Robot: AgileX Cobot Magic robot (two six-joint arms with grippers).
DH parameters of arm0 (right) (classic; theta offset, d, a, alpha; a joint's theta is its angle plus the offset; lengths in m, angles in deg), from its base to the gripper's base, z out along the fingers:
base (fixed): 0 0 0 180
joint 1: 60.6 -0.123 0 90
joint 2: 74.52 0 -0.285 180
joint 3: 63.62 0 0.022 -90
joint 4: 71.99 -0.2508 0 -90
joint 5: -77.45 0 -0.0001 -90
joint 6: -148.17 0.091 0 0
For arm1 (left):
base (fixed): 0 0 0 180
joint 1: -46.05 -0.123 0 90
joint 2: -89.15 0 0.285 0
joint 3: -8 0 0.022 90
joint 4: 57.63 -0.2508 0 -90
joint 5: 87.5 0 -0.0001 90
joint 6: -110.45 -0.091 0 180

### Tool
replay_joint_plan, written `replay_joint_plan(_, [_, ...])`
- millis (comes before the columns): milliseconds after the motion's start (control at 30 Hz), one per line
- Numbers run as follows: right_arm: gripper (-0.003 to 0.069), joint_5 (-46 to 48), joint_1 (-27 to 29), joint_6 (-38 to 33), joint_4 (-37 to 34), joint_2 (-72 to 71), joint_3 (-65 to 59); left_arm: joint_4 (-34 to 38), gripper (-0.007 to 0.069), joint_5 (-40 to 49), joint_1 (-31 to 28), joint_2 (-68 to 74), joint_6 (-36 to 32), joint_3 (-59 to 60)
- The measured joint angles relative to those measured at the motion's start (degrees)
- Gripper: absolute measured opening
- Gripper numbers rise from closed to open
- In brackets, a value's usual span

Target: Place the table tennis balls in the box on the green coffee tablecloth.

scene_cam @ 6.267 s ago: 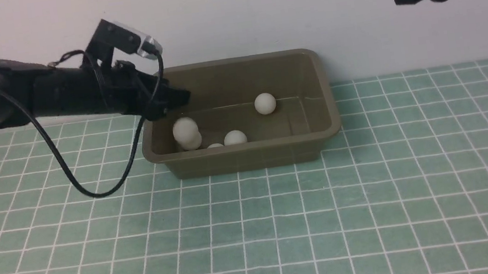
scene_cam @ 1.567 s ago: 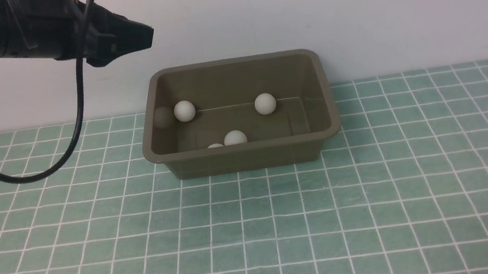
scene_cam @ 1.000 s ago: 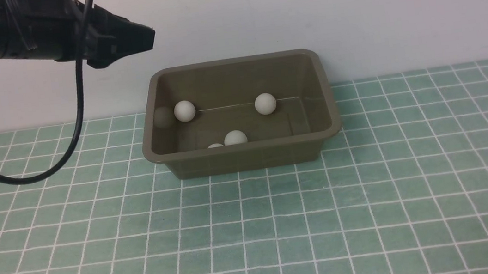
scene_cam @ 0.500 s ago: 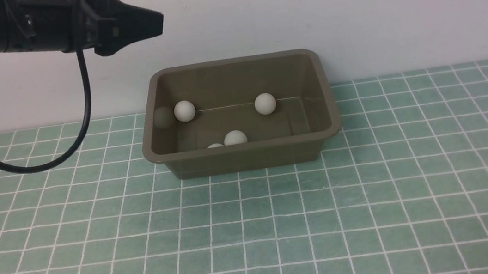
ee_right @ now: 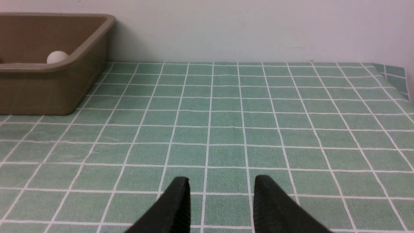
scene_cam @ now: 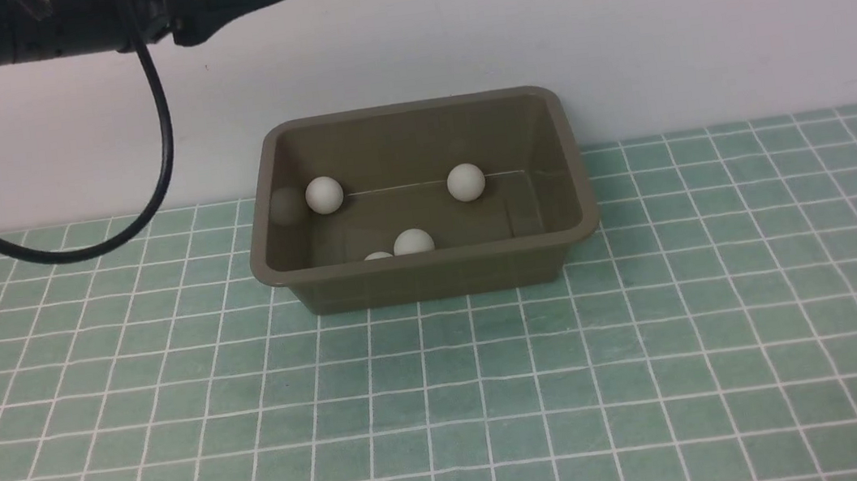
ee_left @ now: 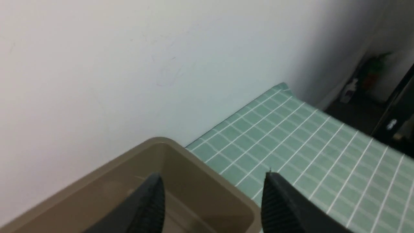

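From my remote station I see the green coffee tablecloth (scene_cam: 654, 343) spread flat over the whole work surface, mint green with thin white grid lines, running back to a plain white wall (scene_cam: 614, 21). In the left wrist view the cloth ends at a far corner, and past it lies a dim bit of room with dark, blurred shapes I cannot identify. I can read no brand, label or writing anywhere; no print shows on the balls from here. The box (scene_cam: 432, 273) sits on the cloth close to the wall, upright, mouth up, its long axis running left to right across my front view, parallel to the wall. Four table tennis balls (scene_cam: 465, 182) lie on its floor: one near the back left wall, one at back centre, and two by the front wall, the lower of them half hidden by the rim. My left gripper (ee_left: 212, 191) hangs high above and left of the box near the wall, fingers apart with nothing between them, its black cable (scene_cam: 146, 202) looping down. My right gripper (ee_right: 218, 194) is outside the front view; its wrist camera shows it low over bare cloth to the right of the box, fingers with a gap between them and nothing held.
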Motion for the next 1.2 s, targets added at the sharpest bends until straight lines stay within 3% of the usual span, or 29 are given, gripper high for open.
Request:
replay_joint_plan(233, [0.0261,0.0,0.0,0.04,0.0,0.0,0.0,-0.93,0.0373,1.26,0.34,-0.13,-10.33,0.0])
replay_joint_plan(533, [0.0261,0.0,0.0,0.04,0.0,0.0,0.0,3.14,0.0373,1.26,0.34,-0.83,-12.89,0.0])
replay_joint_plan(667, [0.0261,0.0,0.0,0.04,0.0,0.0,0.0,1.01,0.0373,0.96,0.34,-1.14,-12.53,-0.01])
replay_joint_plan(767, [0.0261,0.0,0.0,0.04,0.0,0.0,0.0,-4.27,0.0373,0.47,0.46,-1.64,-9.79,-0.07])
replay_joint_plan(967, [0.0261,0.0,0.0,0.04,0.0,0.0,0.0,-18.06,0.0373,-1.91,0.47,-3.11,4.42,-0.62])
replay_joint_plan(1067, [0.0261,0.0,0.0,0.04,0.0,0.0,0.0,-35.04,0.0373,-1.29,0.47,-6.21,19.08,-0.62])
replay_joint_plan(1200, [0.0261,0.0,0.0,0.04,0.0,0.0,0.0,-48.99,0.0373,3.33,0.47,-12.41,31.65,-0.62])
